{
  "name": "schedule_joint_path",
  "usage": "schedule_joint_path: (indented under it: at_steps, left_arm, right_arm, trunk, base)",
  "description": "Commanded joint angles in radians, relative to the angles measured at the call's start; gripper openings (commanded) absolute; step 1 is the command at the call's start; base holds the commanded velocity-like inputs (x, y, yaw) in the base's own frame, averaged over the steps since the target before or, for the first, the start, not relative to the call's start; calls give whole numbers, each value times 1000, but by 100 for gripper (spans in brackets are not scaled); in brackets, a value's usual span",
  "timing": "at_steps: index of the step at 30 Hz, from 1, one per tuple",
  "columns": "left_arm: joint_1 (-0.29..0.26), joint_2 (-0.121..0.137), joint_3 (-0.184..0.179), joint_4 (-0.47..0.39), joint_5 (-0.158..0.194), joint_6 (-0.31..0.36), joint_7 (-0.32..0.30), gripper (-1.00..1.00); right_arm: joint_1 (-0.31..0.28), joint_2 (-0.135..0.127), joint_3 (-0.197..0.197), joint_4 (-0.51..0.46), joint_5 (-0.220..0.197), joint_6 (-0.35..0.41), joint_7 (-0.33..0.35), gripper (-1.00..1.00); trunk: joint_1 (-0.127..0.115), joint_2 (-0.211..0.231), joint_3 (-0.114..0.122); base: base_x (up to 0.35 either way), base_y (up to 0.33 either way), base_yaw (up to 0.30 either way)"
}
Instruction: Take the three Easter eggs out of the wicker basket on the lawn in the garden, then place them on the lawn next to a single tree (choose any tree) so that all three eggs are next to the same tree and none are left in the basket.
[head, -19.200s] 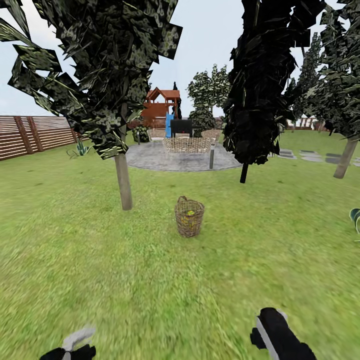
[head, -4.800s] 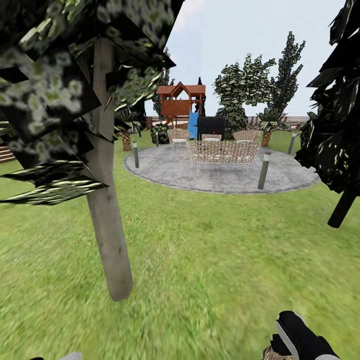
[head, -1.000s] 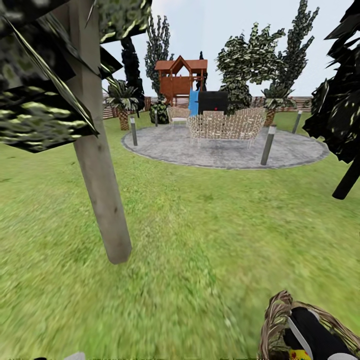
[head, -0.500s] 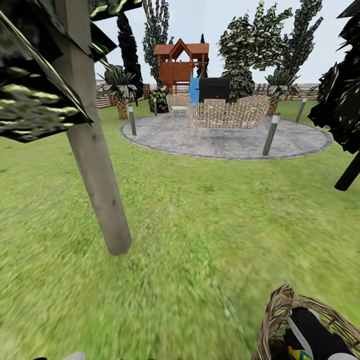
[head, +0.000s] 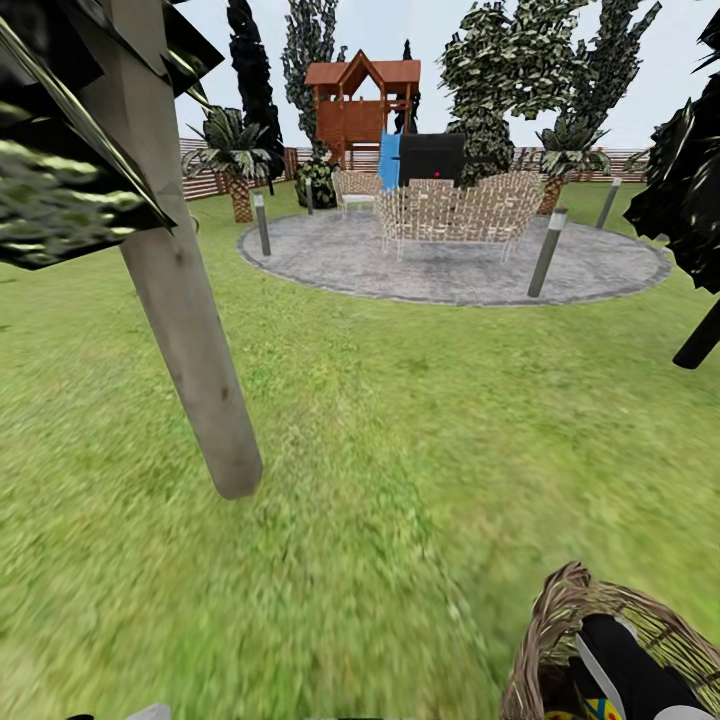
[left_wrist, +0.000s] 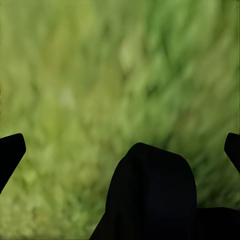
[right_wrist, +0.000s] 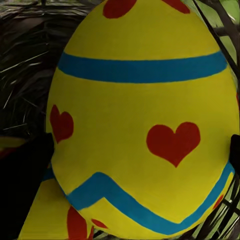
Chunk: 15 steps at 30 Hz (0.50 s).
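Note:
The wicker basket (head: 556, 632) stands on the lawn (head: 380, 470) at the lower right of the head view, with my right arm reaching down into it. In the right wrist view a yellow Easter egg (right_wrist: 145, 115) with blue bands and red hearts sits between the dark fingertips (right_wrist: 25, 185) of my right gripper (right_wrist: 142, 160), which press on both its sides. A second egg (right_wrist: 47, 215) lies just beneath it. A sliver of egg (head: 598, 708) shows beside the arm. The pale tree (head: 190, 330) trunk rises left of the basket. My left gripper (left_wrist: 121, 150) hangs open over blurred grass.
A grey round paved patio (head: 450, 268) with woven chairs and short bollard posts (head: 545, 252) lies ahead. Behind it stand a wooden playset (head: 360, 100) and more trees. A dark thin trunk (head: 698, 335) leans at the right edge. Open grass stretches between the trunk and the basket.
The camera has crept forward and tilted, sliding trunk and patio up the picture. Since 4.8 s ago the basket has moved from mid-view to the lower right, with my right arm inside it, where it stays.

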<state>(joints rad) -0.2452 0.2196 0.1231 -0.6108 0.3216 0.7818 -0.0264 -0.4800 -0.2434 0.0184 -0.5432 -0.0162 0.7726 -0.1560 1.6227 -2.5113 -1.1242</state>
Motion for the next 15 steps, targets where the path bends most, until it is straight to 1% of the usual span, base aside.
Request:
schedule_joint_path:
  at_steps: [1,8,15]
  left_arm:
    - [0,-1,4,-1,-1,5,-3,100]
    - [0,-2,4,-1,-1,5,-3,100]
    - [0,-1,4,-1,-1,5,-3,100]
  right_arm:
    - [0,0,1,-2,1,5,-4,-100]
    - [0,-2,-1,-1,1,5,-4,-100]
    - [0,4,0,-1,1,5,-4,-100]
  trunk:
    - [0,0,-1]
    - [0,0,-1]
    - [0,0,-1]
  base:
    - [0,0,0]
    - [0,0,0]
    - [0,0,0]
